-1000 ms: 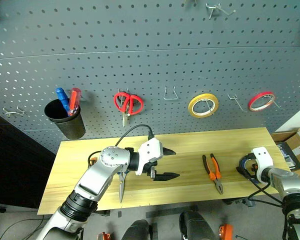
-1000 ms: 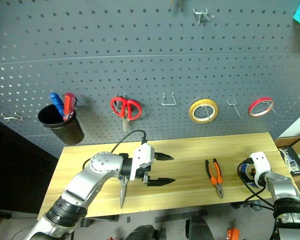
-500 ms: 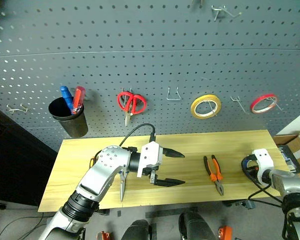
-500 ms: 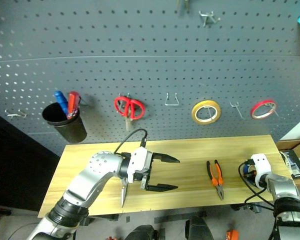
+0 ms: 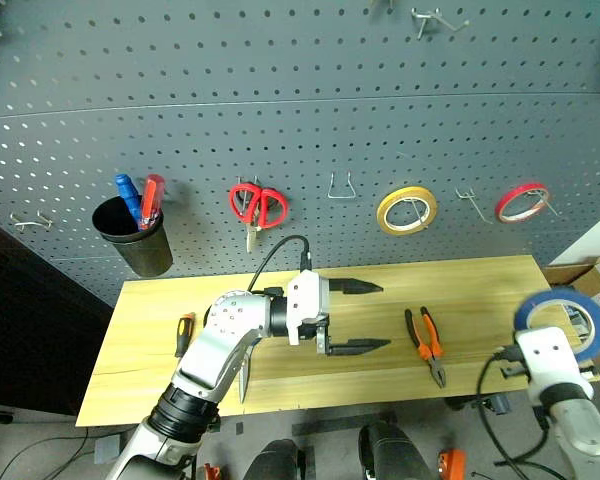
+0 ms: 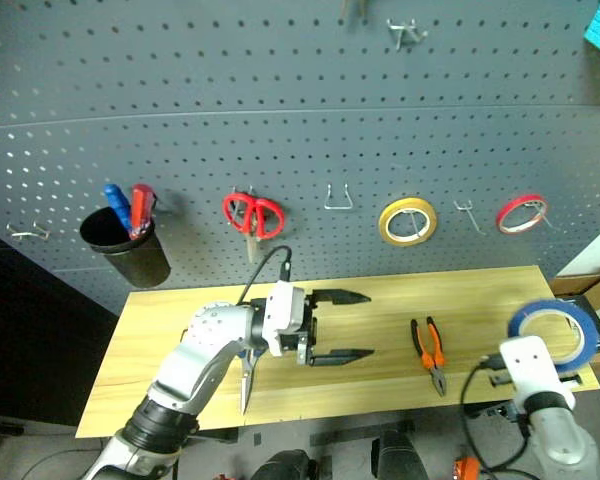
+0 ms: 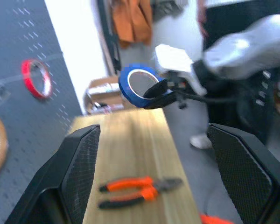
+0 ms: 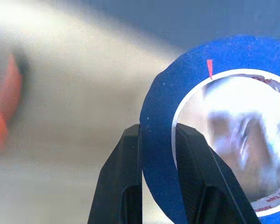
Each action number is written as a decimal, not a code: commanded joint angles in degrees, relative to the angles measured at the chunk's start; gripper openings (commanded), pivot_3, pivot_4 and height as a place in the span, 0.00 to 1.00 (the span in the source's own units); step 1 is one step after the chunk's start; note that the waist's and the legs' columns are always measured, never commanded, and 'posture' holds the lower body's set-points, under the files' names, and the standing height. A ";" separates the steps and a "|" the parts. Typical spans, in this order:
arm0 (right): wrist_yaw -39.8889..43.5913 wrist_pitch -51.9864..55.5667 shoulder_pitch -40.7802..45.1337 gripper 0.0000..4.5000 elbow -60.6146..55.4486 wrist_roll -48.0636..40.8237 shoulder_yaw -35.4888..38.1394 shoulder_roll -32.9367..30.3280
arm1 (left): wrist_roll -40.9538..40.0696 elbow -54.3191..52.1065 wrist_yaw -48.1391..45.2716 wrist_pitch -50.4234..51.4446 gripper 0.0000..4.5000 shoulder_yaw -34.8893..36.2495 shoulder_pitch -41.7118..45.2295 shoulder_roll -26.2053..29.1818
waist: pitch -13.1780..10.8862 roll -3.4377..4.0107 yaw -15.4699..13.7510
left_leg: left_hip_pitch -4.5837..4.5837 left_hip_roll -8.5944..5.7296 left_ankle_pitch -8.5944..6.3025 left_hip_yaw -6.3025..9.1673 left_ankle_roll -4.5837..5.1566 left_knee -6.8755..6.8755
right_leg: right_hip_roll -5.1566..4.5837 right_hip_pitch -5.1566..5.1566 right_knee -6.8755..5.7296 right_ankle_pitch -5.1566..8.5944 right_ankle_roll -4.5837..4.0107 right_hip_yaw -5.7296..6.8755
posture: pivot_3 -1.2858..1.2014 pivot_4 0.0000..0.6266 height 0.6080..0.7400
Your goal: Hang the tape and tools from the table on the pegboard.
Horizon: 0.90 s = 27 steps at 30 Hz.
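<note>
**Asker:** Blue tape (image 5: 561, 318) — where is it?

**Describer:** The right gripper (image 8: 157, 154) pinches the ring's band between its two black fingers, one inside the pale core and one outside. It holds the ring upright and lifted clear, past the right end of the table (image 5: 160, 330).

**Asker:** And the other arm?

**Describer:** The left gripper (image 5: 365, 317) hovers over the middle of the table, pointing toward the right, fingers spread wide with nothing between them.

**Asker:** What lies on the wood?

**Describer:** Orange-and-black pliers (image 5: 426, 344) lie just right of that gripper. A screwdriver (image 5: 182, 332) lies near the left end. Steel scissors (image 5: 243, 372) lie partly under the left arm.

**Asker:** And the wall?

**Describer:** On the grey pegboard (image 5: 300, 120) hang red-handled scissors (image 5: 255, 208), a yellow roll (image 5: 407, 210), a red roll (image 5: 523, 201) and a black cup (image 5: 136, 240).
</note>
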<state>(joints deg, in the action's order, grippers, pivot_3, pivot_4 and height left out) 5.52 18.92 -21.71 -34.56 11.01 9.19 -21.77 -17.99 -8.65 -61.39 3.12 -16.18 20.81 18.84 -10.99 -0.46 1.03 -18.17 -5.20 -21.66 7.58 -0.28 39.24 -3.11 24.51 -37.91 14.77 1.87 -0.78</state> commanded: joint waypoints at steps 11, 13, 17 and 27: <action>7.93 -11.99 24.43 0.15 13.72 -2.86 -4.37 -3.45 | 2.47 2.41 7.04 -5.23 0.88 3.51 2.61 -1.71 | -0.05 -0.10 0.54 | 0.11 -0.04 -0.01 0.09 0.03 -0.19 | -0.02 -0.14 0.34 -0.02 -0.03 0.11 | 0.50 0.31 1.00; 9.40 -14.68 27.21 0.15 19.06 -3.89 -4.73 -4.01 | 2.65 2.56 7.72 -5.36 0.88 3.56 2.72 -1.94 | -0.05 -0.10 0.55 | 0.11 -0.06 -0.01 0.07 0.04 -0.18 | -0.02 -0.14 0.33 -0.02 -0.03 0.09 | 0.50 0.31 1.00; 11.41 -18.41 32.96 0.15 28.85 -6.05 -4.32 -4.36 | 2.15 2.04 8.52 -4.45 0.88 3.42 2.71 -2.17 | -0.05 -0.10 0.55 | 0.11 -0.02 0.00 0.07 0.03 -0.17 | -0.01 -0.13 0.24 -0.02 -0.04 0.11 | 0.50 0.30 1.00; 11.44 -15.54 25.88 0.63 24.63 -8.26 -4.89 -1.82 | 5.63 5.27 10.15 -7.25 0.88 4.14 1.97 0.07 | -0.02 -0.09 0.16 | 0.04 -0.02 0.00 0.10 0.04 -0.17 | -0.02 -0.07 0.25 -0.03 -0.05 0.14 | 0.51 0.29 1.00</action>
<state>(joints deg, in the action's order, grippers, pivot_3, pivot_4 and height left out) 17.71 1.70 6.76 -6.16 3.36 3.86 -24.42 -13.75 -3.86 -51.45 -1.54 -13.12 22.79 18.11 -11.01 -0.54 1.19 -18.13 -5.21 -21.67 7.71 -0.24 39.06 -3.12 24.44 -37.66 14.74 1.82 -0.61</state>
